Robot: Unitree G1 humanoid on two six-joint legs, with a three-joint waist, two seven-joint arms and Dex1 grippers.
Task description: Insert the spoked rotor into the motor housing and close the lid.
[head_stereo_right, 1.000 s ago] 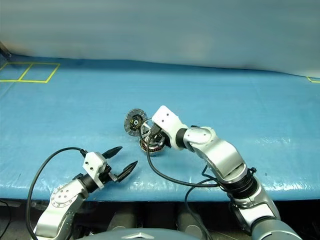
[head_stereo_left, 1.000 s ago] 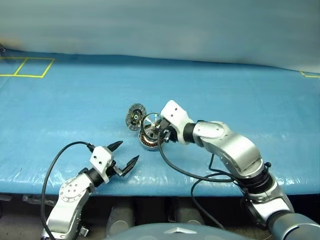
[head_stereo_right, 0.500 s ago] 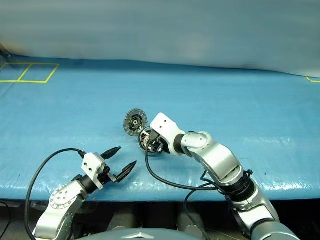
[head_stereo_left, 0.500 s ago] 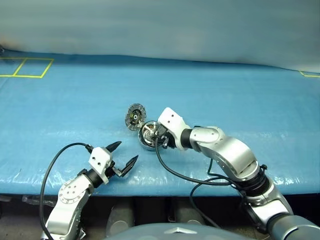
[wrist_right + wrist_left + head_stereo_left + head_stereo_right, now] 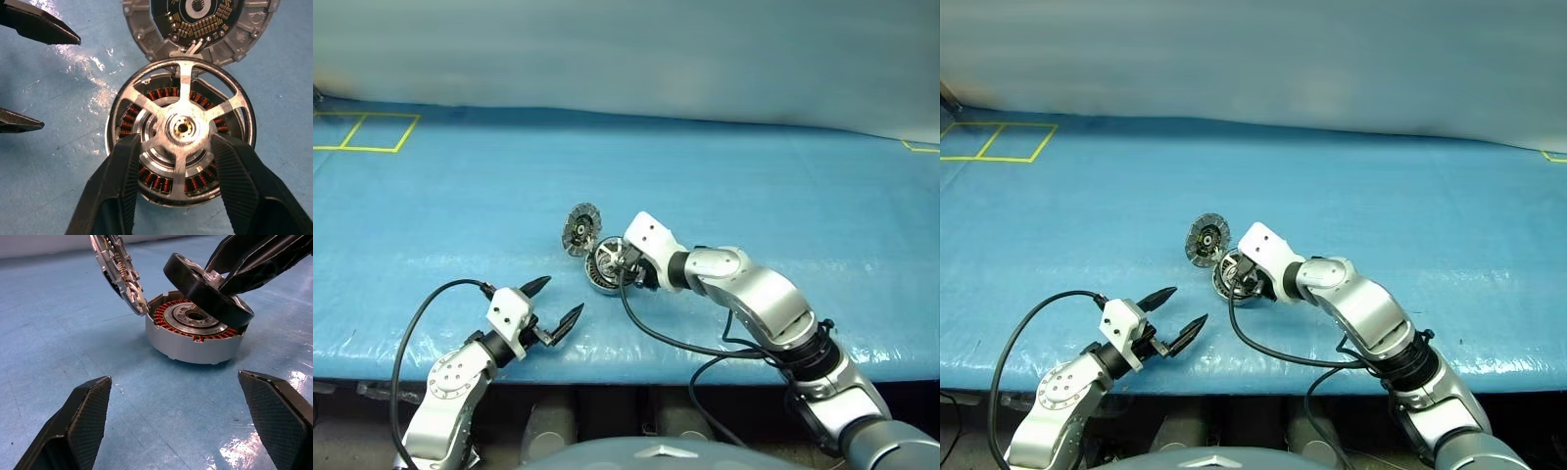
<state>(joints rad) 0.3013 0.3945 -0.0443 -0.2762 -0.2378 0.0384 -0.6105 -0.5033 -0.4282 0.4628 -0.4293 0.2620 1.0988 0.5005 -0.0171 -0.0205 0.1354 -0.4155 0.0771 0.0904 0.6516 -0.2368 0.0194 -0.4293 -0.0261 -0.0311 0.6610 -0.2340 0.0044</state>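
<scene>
Unmarked spoked rotor (image 5: 183,128) (tilted over housing (image 5: 193,340))

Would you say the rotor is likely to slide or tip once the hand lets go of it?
Probably yes. The rotor sits tilted over the housing, one edge raised, so it may slip sideways or drop in crooked. It looks like rigid metal with a smooth rim, so it should not bend. On edge it could roll.

No words, numbers, brand marks or labels can be read on anything here. The only markings are yellow tape lines (image 5: 367,132) forming boxes at the far left corner of the blue bench (image 5: 460,215), with a short piece at its far right edge; they carry no writing.
</scene>
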